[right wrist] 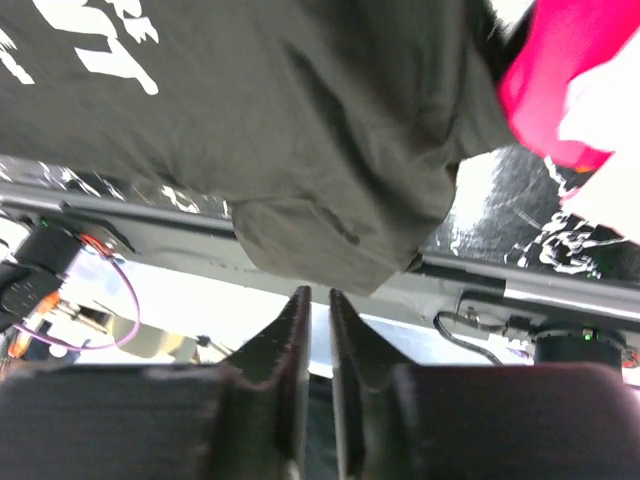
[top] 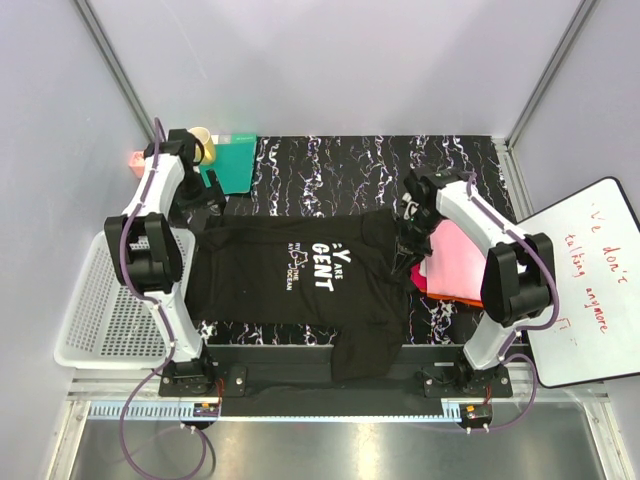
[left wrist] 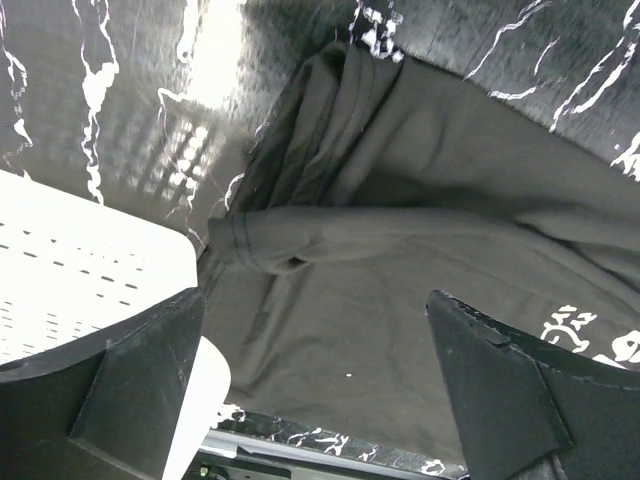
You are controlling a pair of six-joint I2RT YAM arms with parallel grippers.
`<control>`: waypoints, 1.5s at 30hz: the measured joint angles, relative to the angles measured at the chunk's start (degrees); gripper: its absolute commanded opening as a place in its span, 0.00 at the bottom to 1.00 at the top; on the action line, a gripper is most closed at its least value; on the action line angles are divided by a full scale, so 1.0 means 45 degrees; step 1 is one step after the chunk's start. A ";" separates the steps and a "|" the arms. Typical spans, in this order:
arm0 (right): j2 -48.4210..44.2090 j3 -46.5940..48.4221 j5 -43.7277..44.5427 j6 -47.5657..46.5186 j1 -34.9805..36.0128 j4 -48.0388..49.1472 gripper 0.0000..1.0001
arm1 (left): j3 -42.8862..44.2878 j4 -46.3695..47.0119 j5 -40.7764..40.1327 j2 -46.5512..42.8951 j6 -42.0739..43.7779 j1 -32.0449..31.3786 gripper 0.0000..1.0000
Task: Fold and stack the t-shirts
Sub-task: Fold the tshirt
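Black t-shirt (top: 300,275) lying mid-table (top: 330,165), its near-right part draped over the near edge; left gripper (left wrist: 315,330) spread wide, right gripper (right wrist: 320,300) barely parted, both empty, so the unheld cloth may slide off or snag the pink stack (top: 458,262).

Black tee (top: 290,275): frame centre, spread, rumpled, white lettering up, lower flap trailing toward frame bottom. Pink tee (top: 462,262): folded, centre right, atop red tee (right wrist: 560,70).
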 measured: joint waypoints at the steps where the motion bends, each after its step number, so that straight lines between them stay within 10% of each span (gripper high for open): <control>1: 0.0000 -0.0029 -0.0015 0.0005 0.0141 -0.0073 0.39 | 0.0233 -0.0058 0.0000 0.0155 0.0005 0.0000 0.99; 8: -0.0010 0.0083 0.0680 -0.0248 0.0704 -0.0563 0.68 | 0.1166 -0.0335 0.0068 0.0491 0.0262 0.0000 0.99; 40: 0.5940 0.5095 0.4085 -0.2297 -0.0311 0.2701 0.66 | 0.3332 -0.0986 0.1413 0.3944 0.1943 -0.0627 0.86; 45: 0.6504 0.5765 0.3988 -0.2293 -0.0389 0.2939 0.65 | 0.3385 -0.1010 0.1375 0.4697 0.1880 -0.0952 0.66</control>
